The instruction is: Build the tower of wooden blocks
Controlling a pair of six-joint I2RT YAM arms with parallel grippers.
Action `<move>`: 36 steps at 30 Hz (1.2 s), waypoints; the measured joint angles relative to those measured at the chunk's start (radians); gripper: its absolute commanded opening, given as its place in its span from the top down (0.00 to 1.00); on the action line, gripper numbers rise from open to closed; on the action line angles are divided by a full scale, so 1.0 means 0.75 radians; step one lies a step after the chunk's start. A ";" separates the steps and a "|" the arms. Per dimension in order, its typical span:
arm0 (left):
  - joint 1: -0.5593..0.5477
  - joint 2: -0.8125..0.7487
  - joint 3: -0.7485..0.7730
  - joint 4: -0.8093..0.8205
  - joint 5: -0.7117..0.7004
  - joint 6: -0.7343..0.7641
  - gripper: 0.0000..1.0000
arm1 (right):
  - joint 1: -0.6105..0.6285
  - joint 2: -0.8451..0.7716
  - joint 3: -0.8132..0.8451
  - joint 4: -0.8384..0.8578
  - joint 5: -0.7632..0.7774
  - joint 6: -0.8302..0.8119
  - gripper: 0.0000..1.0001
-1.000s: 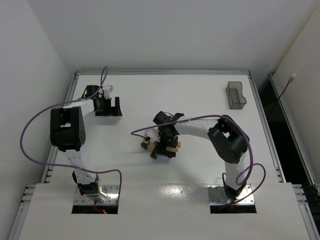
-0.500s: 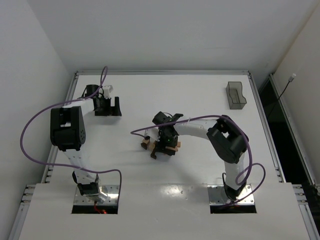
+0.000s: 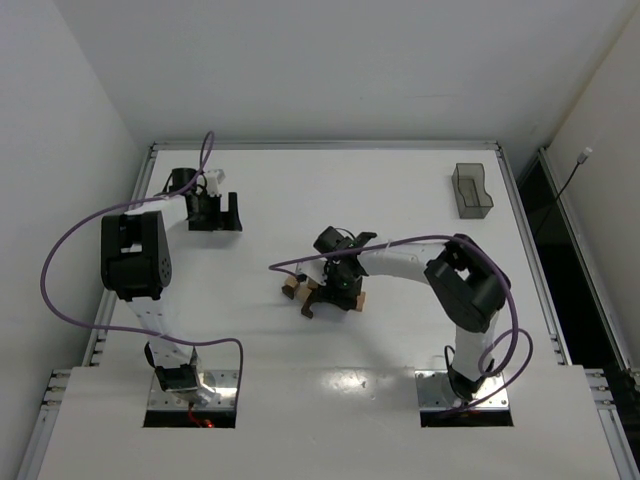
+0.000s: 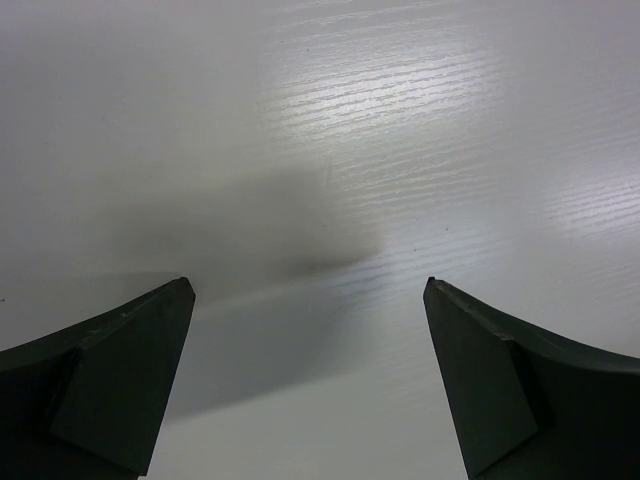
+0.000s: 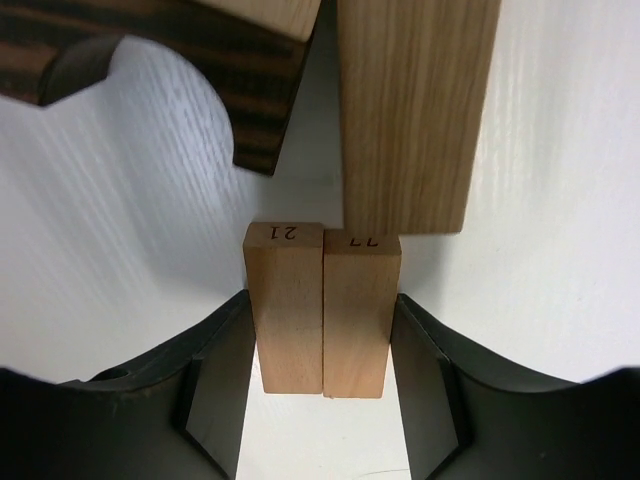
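Right gripper (image 5: 322, 300): its fingers squeeze two small tan blocks (image 5: 355, 320) from both sides. I think this is so the pair sits snug like one piece.
Two small tan blocks: side by side and touching, near the middle of the table (image 3: 400, 180).
Long tan block (image 5: 415, 110): just past them. Its end looks to touch one.
Dark brown arch block (image 5: 250, 90): beside the long one, with a tan piece on top.
Tower: no tall stack yet. The pieces sit low.
Left gripper (image 4: 308, 285): far back on the left, fingers spread wide, holding nothing, out of the way.
Grey tray (image 3: 472, 190): far right back, well apart.

Two tan blocks (image 5: 322, 305) (numbered 21, 77) touch side by side, apparently flat; dark arch (image 5: 262, 105) beyond.
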 measured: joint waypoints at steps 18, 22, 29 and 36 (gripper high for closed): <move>0.001 0.004 0.005 0.002 -0.006 -0.004 0.00 | -0.270 0.187 0.275 -0.295 -0.263 0.283 1.00; 0.001 0.004 0.005 0.003 -0.010 -0.004 0.00 | -0.313 0.259 0.379 -0.357 -0.272 0.383 1.00; 0.001 0.004 0.005 0.003 -0.013 -0.004 0.00 | -0.319 0.303 0.468 -0.317 -0.093 0.483 1.00; 0.001 0.004 0.005 0.003 -0.014 -0.004 0.00 | -0.317 0.323 0.514 -0.202 0.129 0.573 1.00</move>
